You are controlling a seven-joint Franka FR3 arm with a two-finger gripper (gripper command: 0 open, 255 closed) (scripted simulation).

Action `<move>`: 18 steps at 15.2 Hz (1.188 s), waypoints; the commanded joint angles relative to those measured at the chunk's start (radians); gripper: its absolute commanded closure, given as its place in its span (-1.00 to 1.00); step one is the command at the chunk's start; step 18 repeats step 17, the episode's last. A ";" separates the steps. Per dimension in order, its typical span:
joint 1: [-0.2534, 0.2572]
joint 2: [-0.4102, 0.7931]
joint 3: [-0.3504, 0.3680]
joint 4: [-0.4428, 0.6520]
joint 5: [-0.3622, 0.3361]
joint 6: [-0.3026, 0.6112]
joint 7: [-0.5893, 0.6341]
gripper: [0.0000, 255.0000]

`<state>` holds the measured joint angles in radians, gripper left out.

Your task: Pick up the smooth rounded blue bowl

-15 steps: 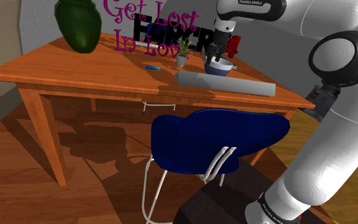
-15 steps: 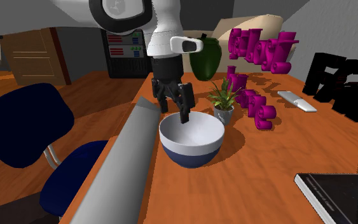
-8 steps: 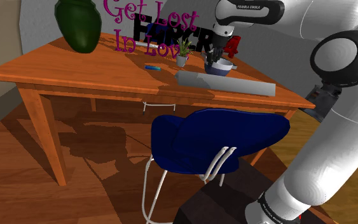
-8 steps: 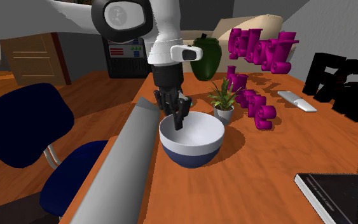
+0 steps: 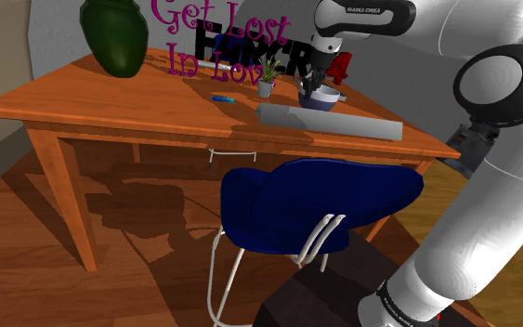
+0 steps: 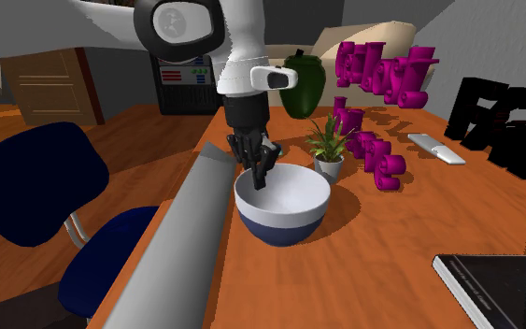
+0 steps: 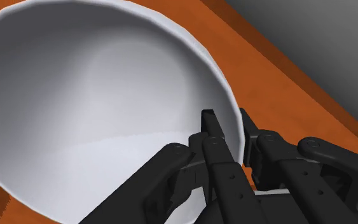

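Green vase (image 5: 112, 35), potted plant (image 6: 327, 148), magenta letters (image 6: 383, 86), grey bar (image 6: 181, 252), blue chair (image 5: 315, 200)

The bowl (image 6: 284, 222) is seen standing upright on the orange desk (image 6: 373, 271), smooth and rounded, white inside and around the upper band, dark blue over the lower outside. It is set just beside a long grey block (image 6: 177, 252), and its rim on that side is clasped between the jaws, one inside, one outside

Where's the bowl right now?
Second exterior view, centre: the bowl sits between the grey block and the potted plant, its rim clasped between the jaws of the gripper.
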<state>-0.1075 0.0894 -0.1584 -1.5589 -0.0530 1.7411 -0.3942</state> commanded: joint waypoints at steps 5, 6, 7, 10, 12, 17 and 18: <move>-0.001 0.017 -0.001 0.089 0.003 -0.072 -0.006 1.00; -0.002 0.022 -0.001 0.108 0.004 -0.087 -0.007 1.00; -0.002 0.026 -0.001 0.127 0.005 -0.102 -0.008 1.00; -0.004 0.042 -0.002 0.189 0.008 -0.149 -0.012 1.00; -0.005 0.054 -0.003 0.234 0.010 -0.181 -0.015 1.00; -0.008 0.078 -0.004 0.310 0.014 -0.234 -0.020 1.00; -0.008 0.078 -0.004 0.310 0.014 -0.234 -0.020 1.00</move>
